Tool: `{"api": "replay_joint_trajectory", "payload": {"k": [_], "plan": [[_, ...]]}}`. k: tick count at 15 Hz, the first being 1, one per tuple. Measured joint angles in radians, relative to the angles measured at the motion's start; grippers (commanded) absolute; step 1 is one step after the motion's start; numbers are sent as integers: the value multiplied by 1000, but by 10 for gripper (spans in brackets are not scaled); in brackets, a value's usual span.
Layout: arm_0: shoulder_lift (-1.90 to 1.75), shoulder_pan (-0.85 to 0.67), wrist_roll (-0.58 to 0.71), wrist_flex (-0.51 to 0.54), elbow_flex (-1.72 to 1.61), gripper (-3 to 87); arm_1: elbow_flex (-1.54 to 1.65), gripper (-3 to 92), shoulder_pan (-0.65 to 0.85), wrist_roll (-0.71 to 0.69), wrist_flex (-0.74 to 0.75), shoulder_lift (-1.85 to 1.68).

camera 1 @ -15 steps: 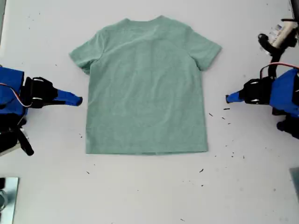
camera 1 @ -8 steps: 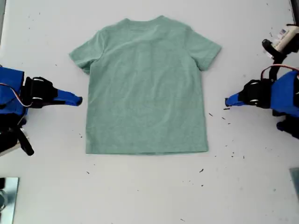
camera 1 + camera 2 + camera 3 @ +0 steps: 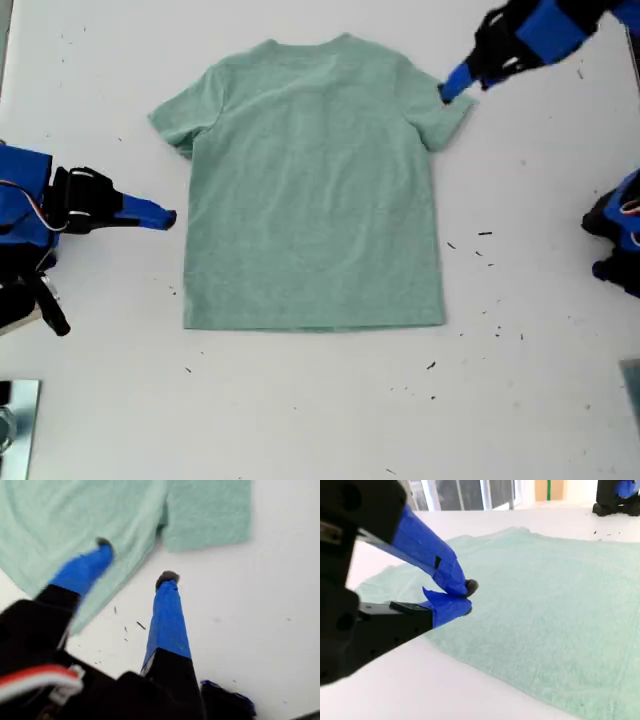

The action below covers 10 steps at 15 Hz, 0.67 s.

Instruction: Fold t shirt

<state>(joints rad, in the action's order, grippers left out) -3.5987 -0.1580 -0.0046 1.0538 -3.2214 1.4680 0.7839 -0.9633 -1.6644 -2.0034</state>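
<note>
The t shirt lies flat and unfolded in the middle of the white desk, neck toward the exterior view's top, both sleeves spread.

My first gripper hangs over the sleeve on the exterior view's right, its fingers spread apart with nothing between them; one tip is above the cloth, the other above bare desk.

My second gripper waits just beside the shirt's edge on the exterior view's left, fingers pressed together and empty.

No fold is made yet; this looks like the reach for the first one. Next, the open fingers probably need to drop and pinch the sleeve hem.
</note>
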Motion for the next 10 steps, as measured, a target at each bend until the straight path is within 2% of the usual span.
{"api": "replay_joint_trajectory", "payload": {"k": [2, 4, 7, 10], "plan": [[0, 0, 0, 0, 0, -2, -17, 343, 72, -55, -11, 15], [0, 0, 0, 0, 0, -2, 57, 332, 164, -115, 21, 15], [0, 0, 0, 0, 0, -1, 324, 329, 250, -169, 262, 37], [0, 0, 0, 0, 0, -1, 494, 333, 249, -172, 538, 163]]}}
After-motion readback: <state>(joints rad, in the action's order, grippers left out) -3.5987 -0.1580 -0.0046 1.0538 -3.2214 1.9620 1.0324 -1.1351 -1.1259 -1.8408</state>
